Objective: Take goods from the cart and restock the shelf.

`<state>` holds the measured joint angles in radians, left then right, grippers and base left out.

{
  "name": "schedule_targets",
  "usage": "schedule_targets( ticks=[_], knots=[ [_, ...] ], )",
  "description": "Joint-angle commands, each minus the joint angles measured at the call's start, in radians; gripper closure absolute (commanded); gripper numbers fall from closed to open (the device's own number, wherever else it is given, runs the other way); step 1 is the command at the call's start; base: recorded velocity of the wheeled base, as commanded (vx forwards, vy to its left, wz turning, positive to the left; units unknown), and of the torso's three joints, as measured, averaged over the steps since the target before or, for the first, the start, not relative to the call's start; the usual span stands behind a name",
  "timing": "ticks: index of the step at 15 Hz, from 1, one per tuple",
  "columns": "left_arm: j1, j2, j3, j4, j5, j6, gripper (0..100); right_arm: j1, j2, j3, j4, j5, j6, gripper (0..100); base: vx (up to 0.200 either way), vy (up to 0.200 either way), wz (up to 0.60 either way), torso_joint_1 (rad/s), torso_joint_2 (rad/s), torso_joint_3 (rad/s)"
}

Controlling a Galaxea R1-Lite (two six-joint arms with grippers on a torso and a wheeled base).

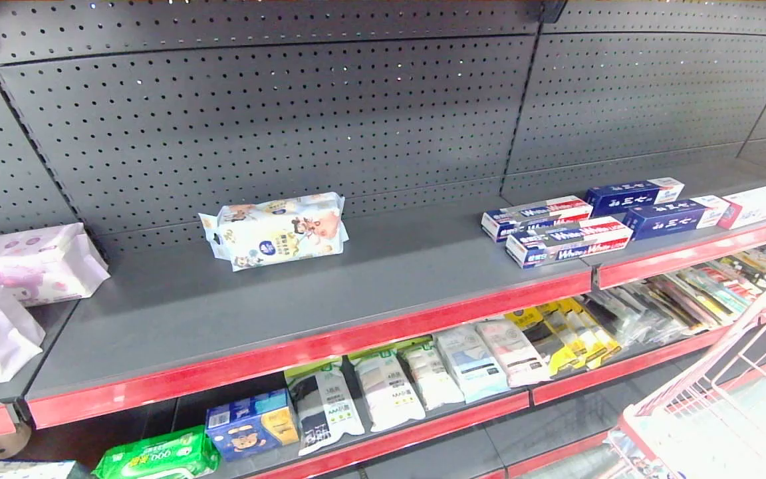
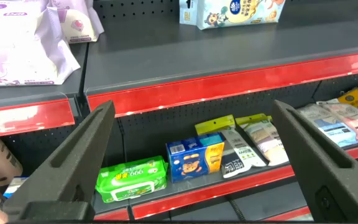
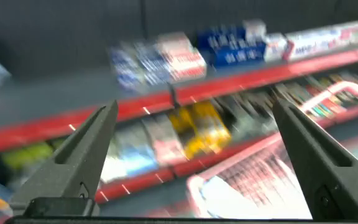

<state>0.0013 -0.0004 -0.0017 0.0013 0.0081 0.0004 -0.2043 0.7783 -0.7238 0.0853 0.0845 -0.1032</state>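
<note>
I'm holding my left hand [image 2: 192,109] level, fingers spread wide, facing the shelf [image 2: 229,74]; my right hand [image 3: 194,109], equally open, is pointing toward the cart [image 3: 253,180].

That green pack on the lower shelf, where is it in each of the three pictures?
Head view: green pack at bottom left, left of the blue box.
Left wrist view: green pack beside the same blue box.
Right wrist view: probably the green blur under the red shelf edge.
Shared landmark: the red shelf edge.

Perforated grey back panel [image 1: 256,120]
</note>
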Motion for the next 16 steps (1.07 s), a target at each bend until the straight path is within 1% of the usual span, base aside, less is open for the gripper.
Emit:
schedule_targets(
  ticks=[1,2,3,5,6,8,9,10,12,14,16],
  knots=[
    [0.0,0.0,0.0,-0.001,0.001,0.0,0,-0.442,0.659,-0.095,0.047,0.259,-0.472,0,0.0,0.0,0.0,0.0,0.0,0.0],
    [0.0,0.0,0.0,0.0,0.001,0.0,0,-0.483,0.681,-0.072,0.047,0.296,-0.549,0,0.0,0.0,0.0,0.0,0.0,0.0],
    [0.0,0.0,0.0,0.0,0.001,0.0,0,-0.575,0.768,-0.008,0.04,0.35,-0.722,0,0.0,0.0,0.0,0.0,0.0,0.0],
    [0.0,0.0,0.0,0.0,0.001,0.0,0,-0.661,0.881,0.063,-0.027,0.38,-0.839,0,0.0,0.0,0.0,0.0,0.0,0.0],
    [0.0,0.0,0.0,0.0,0.001,0.0,0,-0.715,0.944,0.078,-0.076,0.391,-0.897,0,0.0,0.0,0.0,0.0,0.0,0.0],
    [0.0,0.0,0.0,0.0,0.001,0.0,0,-0.791,1.05,0.081,-0.107,0.463,-1.015,0,0.0,0.0,0.0,0.0,0.0,0.0],
    [0.0,0.0,0.002,0.0,0.001,0.0,0,-0.796,1.099,0.083,-0.107,0.489,-1.093,0,0.0,0.0,0.0,0.0,0.0,0.0],
    [0.0,0.0,0.0,-0.001,0.001,0.0,0,-0.796,1.147,0.078,-0.11,0.488,-1.179,0,0.0,0.0,0.0,0.0,0.0,0.0],
    [0.0,0.0,0.0,0.0,0.001,0.0,0,-0.796,1.237,0.067,-0.11,0.489,-1.282,0,0.0,0.0,0.0,0.0,0.0,0.0],
    [0.0,0.0,0.0,-0.001,0.001,0.0,0,-0.796,1.308,0.07,-0.133,0.483,-1.302,0,0.0,0.0,0.0,0.0,0.0,0.0],
    [0.0,0.0,0.0,-0.001,0.001,0.0,0,-0.796,1.329,0.07,-0.15,0.474,-1.32,0,0.0,0.0,0.0,0.0,0.0,0.0]
  ],
)
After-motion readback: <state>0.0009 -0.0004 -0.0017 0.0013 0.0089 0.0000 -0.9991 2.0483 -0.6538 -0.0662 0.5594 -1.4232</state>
